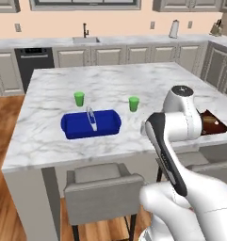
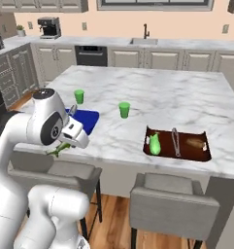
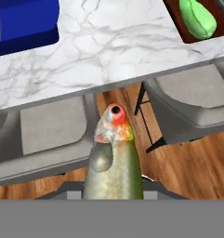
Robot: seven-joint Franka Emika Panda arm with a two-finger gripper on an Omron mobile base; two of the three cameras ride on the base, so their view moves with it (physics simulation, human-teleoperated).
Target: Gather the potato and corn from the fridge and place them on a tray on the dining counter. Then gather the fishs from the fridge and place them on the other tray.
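Brown tray [image 2: 202, 154] at lower right already carries corn [image 2: 155, 144] and potato [image 2: 196, 143]; pincer [image 3: 114, 179] grips 1 fish [image 3: 114, 158], blue tray [image 1: 73, 126] awaiting.

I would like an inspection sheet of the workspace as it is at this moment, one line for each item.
Surface: dining counter, white-grey marble, stools along its near side.
Job's things: corn and potato lie in the brown tray; blue tray holds a pair of tongs; fish is held in the gripper, over the stools, short of the counter edge.
Clutter: two green cups standing beyond the blue tray.
Grippers: jaws shut on the fish.
Cables: nothing seen.
Surroundings: sink, dishwasher, coffee machine, wooden floor.
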